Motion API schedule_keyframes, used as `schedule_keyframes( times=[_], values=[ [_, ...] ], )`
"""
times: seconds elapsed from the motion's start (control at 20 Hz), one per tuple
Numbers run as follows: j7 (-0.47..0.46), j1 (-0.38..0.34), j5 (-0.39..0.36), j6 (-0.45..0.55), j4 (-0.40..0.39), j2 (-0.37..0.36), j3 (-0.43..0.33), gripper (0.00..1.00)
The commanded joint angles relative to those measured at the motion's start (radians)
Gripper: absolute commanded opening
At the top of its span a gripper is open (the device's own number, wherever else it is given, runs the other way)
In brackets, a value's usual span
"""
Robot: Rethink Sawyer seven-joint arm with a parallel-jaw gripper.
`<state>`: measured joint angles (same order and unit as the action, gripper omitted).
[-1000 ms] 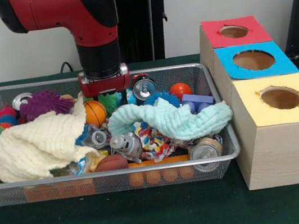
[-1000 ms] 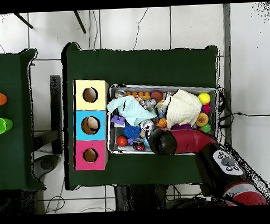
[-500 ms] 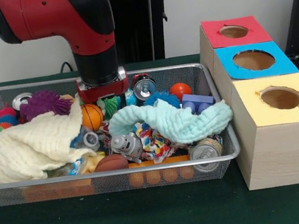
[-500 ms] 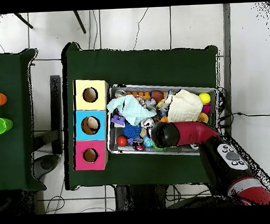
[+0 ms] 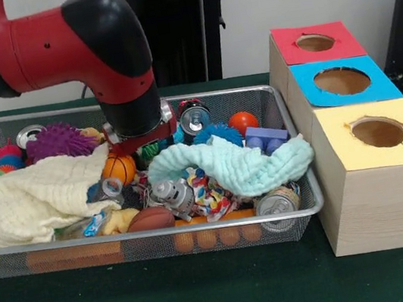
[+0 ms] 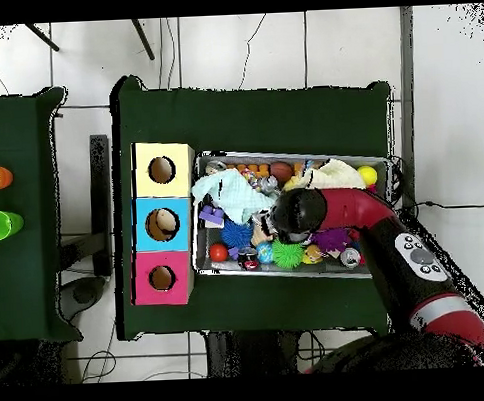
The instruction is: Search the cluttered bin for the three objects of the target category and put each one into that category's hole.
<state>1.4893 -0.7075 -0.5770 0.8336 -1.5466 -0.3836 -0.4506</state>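
**Three holes open, arm deep in the bin**

Three wooden boxes (image 5: pixel 359 126) stood in a row just beside the bin (image 5: pixel 198 228), at its end away from the cream cloth (image 5: pixel 36 196); their tops were red, blue and yellow, each with a round hole. The bin itself, a long wire-mesh basket on the green table (image 5: pixel 209 295), lay heaped with toys, cans and two cloths.

The gripper (image 5: pixel 138 136) was down inside the bin, about midway between its near and far walls and roughly at mid-length, its tips buried among the clutter. Whether it was parted or clamped on anything could not be told, since the wrist and the heap hid it in both views.

Directly beside the gripper, on the cream-cloth side, sat a small orange basketball (image 5: pixel 117 168). A mint cloth (image 5: pixel 241 161) sprawled toward the boxes, overlying much of what lay between the gripper and that end. A black and red can (image 5: pixel 194 117) stood against the bin's far wall, close to the gripper on the boxes' side.

Anything lifted here would likely have to travel along the bin's long axis to reach a hole.
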Motion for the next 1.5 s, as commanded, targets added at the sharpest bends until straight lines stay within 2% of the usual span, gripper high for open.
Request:
schedule_keyframes(
  times=[0.05,0.2,0.35,0.5,0.6,0.7,0.9,1.15,1.3,1.5],
  values=[
    [-0.337,-0.017,-0.133,-0.158,0.261,0.148,-0.154,1.0],
    [-0.303,-0.018,-0.144,-0.167,0.249,0.142,-0.151,1.0],
    [-0.183,-0.008,-0.153,-0.193,0.181,0.1,-0.108,1.0],
    [0.033,0.012,-0.159,-0.264,0.004,-0.008,-0.015,1.0],
    [0.181,0.045,-0.161,-0.323,-0.15,-0.113,0.057,1.0],
    [0.304,0.092,-0.147,-0.371,-0.272,-0.194,0.129,1.0],
    [0.436,0.173,-0.072,-0.441,-0.412,-0.245,0.244,1.0],
    [0.504,0.25,0.02,-0.562,-0.49,-0.215,0.332,1.0],
    [0.495,0.264,0.034,-0.615,-0.47,-0.17,0.352,1.0],
    [0.452,0.252,0.023,-0.63,-0.418,-0.128,0.358,1.0]
  ],
)
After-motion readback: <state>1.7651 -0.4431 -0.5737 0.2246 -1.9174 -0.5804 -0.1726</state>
